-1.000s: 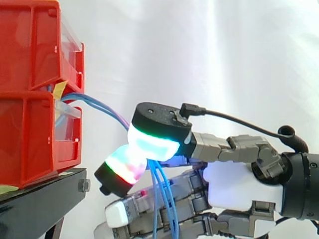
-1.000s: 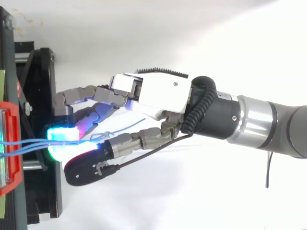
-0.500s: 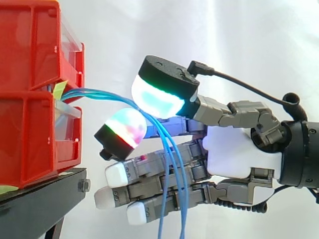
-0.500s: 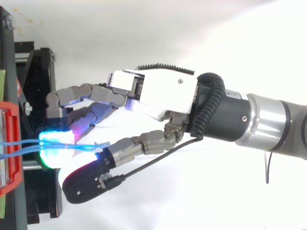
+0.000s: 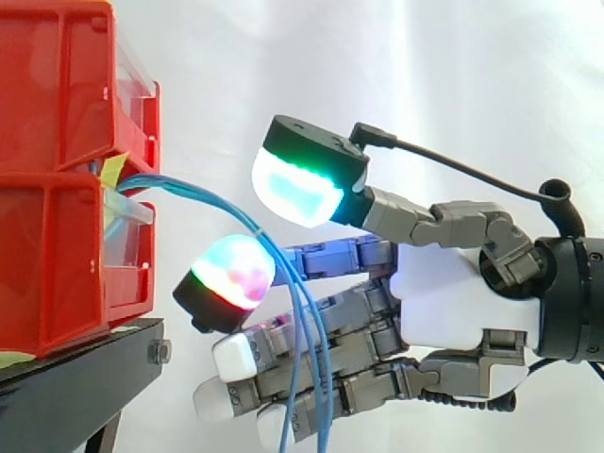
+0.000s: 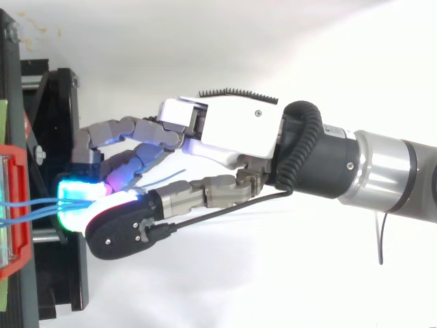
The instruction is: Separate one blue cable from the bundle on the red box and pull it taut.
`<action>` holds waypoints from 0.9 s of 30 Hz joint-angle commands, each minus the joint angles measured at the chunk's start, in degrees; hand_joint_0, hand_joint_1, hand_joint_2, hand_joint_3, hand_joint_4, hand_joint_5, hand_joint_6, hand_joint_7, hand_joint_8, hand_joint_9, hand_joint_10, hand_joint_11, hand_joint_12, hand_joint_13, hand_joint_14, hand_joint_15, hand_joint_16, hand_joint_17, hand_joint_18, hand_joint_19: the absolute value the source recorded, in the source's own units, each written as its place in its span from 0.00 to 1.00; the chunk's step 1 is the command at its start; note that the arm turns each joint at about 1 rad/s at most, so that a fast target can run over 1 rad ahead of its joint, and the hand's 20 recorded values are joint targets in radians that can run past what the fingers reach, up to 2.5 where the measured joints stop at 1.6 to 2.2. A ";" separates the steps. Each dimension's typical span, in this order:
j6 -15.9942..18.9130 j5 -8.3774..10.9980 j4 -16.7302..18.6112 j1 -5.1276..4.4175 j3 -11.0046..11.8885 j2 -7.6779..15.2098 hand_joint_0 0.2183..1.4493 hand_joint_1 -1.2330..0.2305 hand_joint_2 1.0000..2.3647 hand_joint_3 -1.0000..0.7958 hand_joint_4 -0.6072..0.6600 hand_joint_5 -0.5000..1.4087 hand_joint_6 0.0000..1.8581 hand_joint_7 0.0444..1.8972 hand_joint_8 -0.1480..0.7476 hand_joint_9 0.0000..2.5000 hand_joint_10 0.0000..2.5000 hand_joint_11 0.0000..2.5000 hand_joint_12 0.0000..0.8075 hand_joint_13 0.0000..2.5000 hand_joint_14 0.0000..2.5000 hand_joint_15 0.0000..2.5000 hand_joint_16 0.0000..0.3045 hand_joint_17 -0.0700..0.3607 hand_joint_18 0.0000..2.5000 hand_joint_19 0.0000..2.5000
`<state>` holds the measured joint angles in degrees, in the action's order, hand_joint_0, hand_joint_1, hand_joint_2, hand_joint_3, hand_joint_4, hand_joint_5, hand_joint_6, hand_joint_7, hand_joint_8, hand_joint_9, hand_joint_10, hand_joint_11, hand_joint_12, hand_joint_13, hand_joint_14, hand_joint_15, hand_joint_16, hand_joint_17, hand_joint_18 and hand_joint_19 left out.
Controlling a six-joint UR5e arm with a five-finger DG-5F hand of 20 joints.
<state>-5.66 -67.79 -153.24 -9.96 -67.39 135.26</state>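
White curtain (image 5: 453, 85) behind; blue cables (image 5: 203, 197) cut off below spread fingers (image 5: 363, 304).

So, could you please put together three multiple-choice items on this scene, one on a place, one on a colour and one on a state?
1. Where do the blue cables leave the red bins?
A) at the seam between the two bins
B) over the top bin's roof
C) through the bottom bin's floor

2. What colour is the stand beneath the bins?
A) white
B) black
C) red

3. How do the cables lie?
A) pulled straight and taut
B) slack, drooping past the hand
C) coiled on the stand

Answers: 1 A, they emerge where the bins meet; 2 B, the stand is plainly black; 3 B, they arc outward and hang down in front of the hand.
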 commanded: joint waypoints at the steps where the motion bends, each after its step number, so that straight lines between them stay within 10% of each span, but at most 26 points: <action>1: -0.05 0.02 -1.36 0.03 -0.02 0.00 0.31 0.51 0.00 0.31 0.67 0.22 0.27 0.62 0.54 0.36 0.00 0.12 0.45 0.26 0.00 0.10 0.16 0.41 0.25 0.20; 16: 0.04 0.02 -3.47 0.20 0.07 0.00 0.37 0.36 0.01 0.44 0.68 0.22 0.27 0.63 0.53 0.37 0.00 0.13 0.45 0.27 0.00 0.10 0.15 0.40 0.26 0.20; 27: 0.21 0.02 -3.74 0.29 0.86 0.00 0.28 0.44 0.00 0.28 0.68 0.24 0.27 0.68 0.56 0.40 0.00 0.13 0.46 0.27 0.00 0.10 0.15 0.41 0.27 0.20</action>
<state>-5.47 -67.76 -156.79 -9.71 -66.90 135.26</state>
